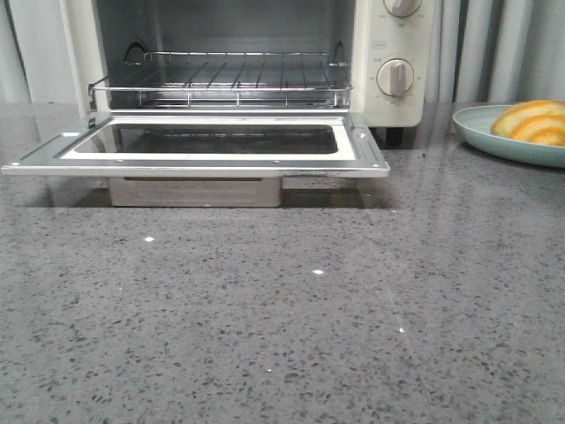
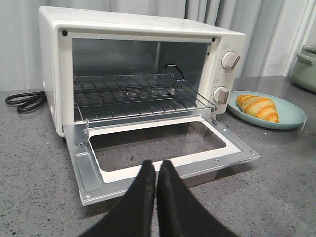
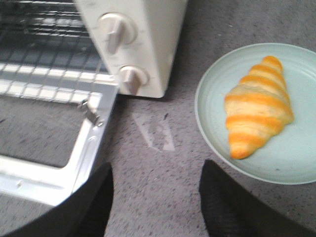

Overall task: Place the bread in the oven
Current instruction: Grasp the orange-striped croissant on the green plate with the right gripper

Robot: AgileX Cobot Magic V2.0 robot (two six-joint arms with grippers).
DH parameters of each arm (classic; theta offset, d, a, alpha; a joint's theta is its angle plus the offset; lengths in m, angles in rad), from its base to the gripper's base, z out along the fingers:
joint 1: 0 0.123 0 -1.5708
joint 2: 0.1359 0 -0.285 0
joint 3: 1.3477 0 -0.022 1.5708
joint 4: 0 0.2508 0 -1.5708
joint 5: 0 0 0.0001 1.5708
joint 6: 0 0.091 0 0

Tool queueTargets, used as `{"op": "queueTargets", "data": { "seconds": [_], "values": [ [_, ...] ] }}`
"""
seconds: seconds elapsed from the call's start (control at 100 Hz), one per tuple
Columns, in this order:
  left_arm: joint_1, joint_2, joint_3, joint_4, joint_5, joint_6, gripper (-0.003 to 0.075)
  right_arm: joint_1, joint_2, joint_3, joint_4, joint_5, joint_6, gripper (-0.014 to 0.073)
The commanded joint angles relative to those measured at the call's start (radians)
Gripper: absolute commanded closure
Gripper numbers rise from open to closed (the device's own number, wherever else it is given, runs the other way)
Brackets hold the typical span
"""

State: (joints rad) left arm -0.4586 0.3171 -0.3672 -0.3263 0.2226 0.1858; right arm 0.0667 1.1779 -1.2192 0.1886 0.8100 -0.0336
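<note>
The cream-white oven [image 1: 388, 53] [image 2: 133, 34] [image 3: 158, 44] stands at the back with its glass door [image 1: 194, 150] [image 2: 163, 148] dropped flat and the wire rack [image 1: 225, 79] [image 2: 138, 94] bare. The orange-striped bread [image 1: 531, 121] [image 2: 257, 106] [image 3: 257, 111] lies on a pale teal plate [image 1: 481, 132] [image 2: 291, 116] [image 3: 212, 98] right of the oven. My left gripper [image 2: 156, 165] is shut on nothing, just in front of the door's edge. My right gripper [image 3: 157, 170] is open above the counter between the door's corner and the plate. Neither gripper shows in the front view.
Grey speckled countertop [image 1: 291, 309] spreads in front of the oven. A black power cord [image 2: 24, 101] lies coiled left of the oven. A pale green pot [image 2: 307, 69] stands at the far right behind the plate. Grey curtains hang behind.
</note>
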Motion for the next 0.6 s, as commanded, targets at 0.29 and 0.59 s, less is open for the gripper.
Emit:
{"op": "queueTargets", "data": {
  "seconds": [0.29,0.59],
  "values": [
    [0.002,0.007,-0.029,0.06,-0.075,-0.002,0.0741,-0.12,0.253,-0.151,-0.062,-0.089,0.039,0.0231],
    [0.002,0.007,-0.029,0.059,-0.075,-0.002,0.0741,-0.118,0.453,-0.312,-0.086,0.032,0.039,0.0231]
  ]
}}
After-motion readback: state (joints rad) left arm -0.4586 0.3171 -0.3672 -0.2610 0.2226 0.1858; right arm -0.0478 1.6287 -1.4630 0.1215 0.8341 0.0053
